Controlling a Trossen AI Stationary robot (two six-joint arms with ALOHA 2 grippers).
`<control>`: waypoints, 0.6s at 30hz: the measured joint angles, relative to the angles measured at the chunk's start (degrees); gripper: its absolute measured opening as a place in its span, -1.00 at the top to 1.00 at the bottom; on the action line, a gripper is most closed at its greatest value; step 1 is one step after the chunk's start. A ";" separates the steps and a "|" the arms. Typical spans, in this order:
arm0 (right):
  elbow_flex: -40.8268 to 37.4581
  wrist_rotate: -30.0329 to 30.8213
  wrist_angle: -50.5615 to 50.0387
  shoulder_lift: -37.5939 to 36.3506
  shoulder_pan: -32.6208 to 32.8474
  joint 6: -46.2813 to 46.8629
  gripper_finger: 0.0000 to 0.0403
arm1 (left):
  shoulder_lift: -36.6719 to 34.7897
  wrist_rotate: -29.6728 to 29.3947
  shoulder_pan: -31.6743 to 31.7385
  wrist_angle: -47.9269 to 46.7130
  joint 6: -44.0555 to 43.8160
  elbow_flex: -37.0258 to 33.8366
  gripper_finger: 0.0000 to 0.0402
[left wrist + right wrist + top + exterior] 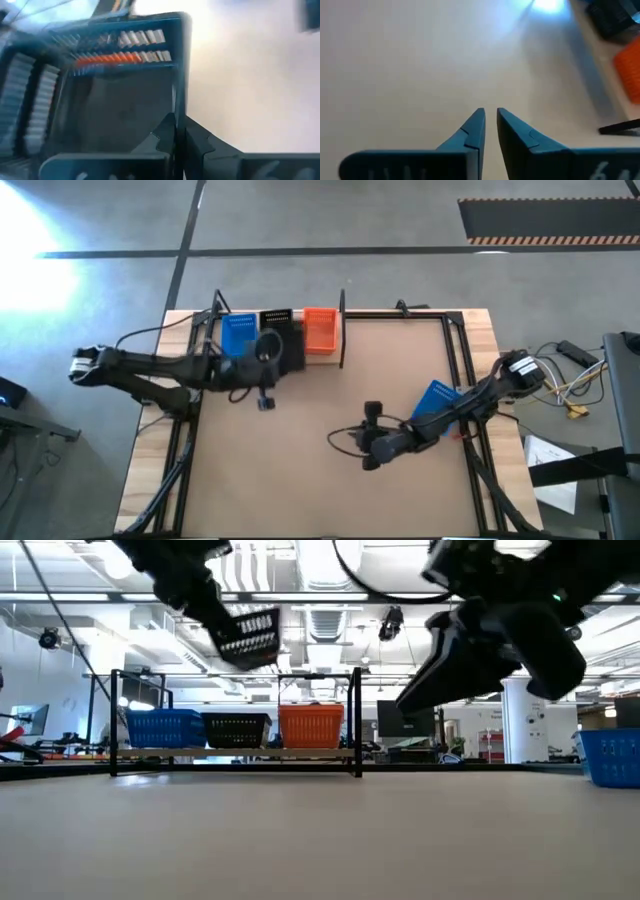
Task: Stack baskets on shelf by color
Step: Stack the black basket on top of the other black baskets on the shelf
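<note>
The left gripper (179, 131) is clamping the rim of a black perforated plastic basket (247, 637) and holding it in the air above the light wooden shelf with black metal uprights (235, 754). In the low view this basket is hanging tilted, its open top facing up toward the gripper.

On the shelf, a blue perforated plastic basket (238, 333), a second black perforated basket (277, 318) and an orange perforated plastic basket (320, 328) are sitting upright side by side in a row along the board's length.

The right gripper (490, 125) is hovering over the bare brown tabletop (300, 440), fingers nearly together, holding nothing.

Another blue perforated basket (436, 394) is lying on the tabletop under the right arm, turned askew to the table edges.
</note>
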 joint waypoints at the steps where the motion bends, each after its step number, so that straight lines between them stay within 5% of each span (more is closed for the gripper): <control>1: -1.49 1.77 2.99 0.00 0.59 -0.14 0.82 | -0.42 0.12 2.31 -0.72 0.98 -0.03 1.00; 10: -5.13 7.14 10.62 0.46 0.90 -5.11 0.84 | 4.40 13.59 26.32 1.29 9.09 -0.85 1.00; 18: -4.72 7.08 10.44 0.72 0.90 -5.57 0.84 | 11.51 15.40 30.70 1.06 18.27 -0.79 1.00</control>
